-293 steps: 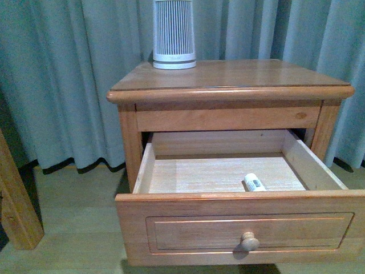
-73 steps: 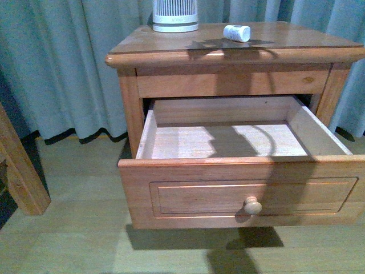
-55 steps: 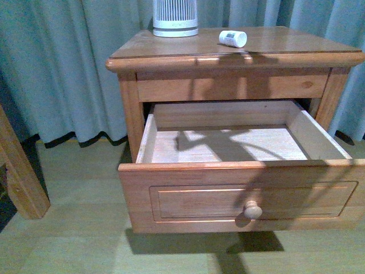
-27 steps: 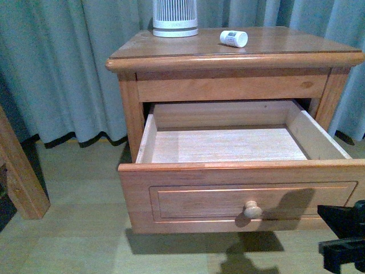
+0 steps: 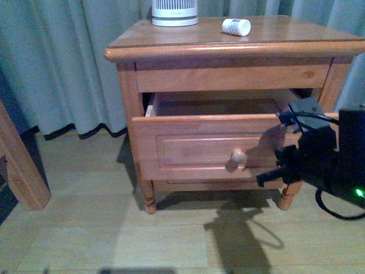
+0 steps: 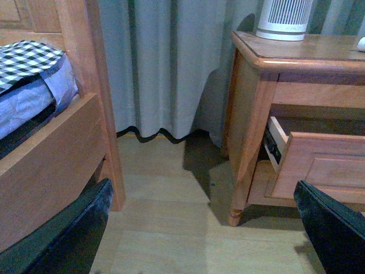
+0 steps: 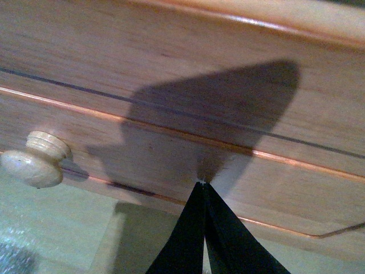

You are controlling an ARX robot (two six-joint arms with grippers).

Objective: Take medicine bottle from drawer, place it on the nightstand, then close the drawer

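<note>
Right claw (image 7: pixel 203 184): fingers pinched together to a single point, grasping nothing, tip pressed against the drawer (image 5: pixel 205 145) front, beside the round knob (image 5: pixel 238 156) on the side nearer the nightstand's right front leg. In the front view the arm's black body covered the right end of the drawer front.

Left claw (image 6: pixel 199 228): fingers spread wide apart, released, hanging low above the floor, well clear of the cabinet on its left side, facing a bed frame (image 6: pixel 68 137) and grey curtain (image 6: pixel 165 63).

Drawer: upper one, partly pushed in; a dark gap remained between its front and the cabinet face, and the side rail showed in the left wrist view. Judged: closing step under way, not finished.

Nightstand (image 5: pixel 171 45): two-drawer wooden cabinet, serving as the counter.

Medicine bottle (image 5: pixel 236 26): lying on its side on the counter top, toward the front edge, right of centre. Placement judged complete.

White ribbed cylinder (image 5: pixel 174 12): standing at the back edge, left of the bottle, apart from it.

Handling note (judgement): push straight and level, square to the drawer front, slowly, so the drawer does not skew on its runners and the jolt does not roll the bottle toward an edge.
</note>
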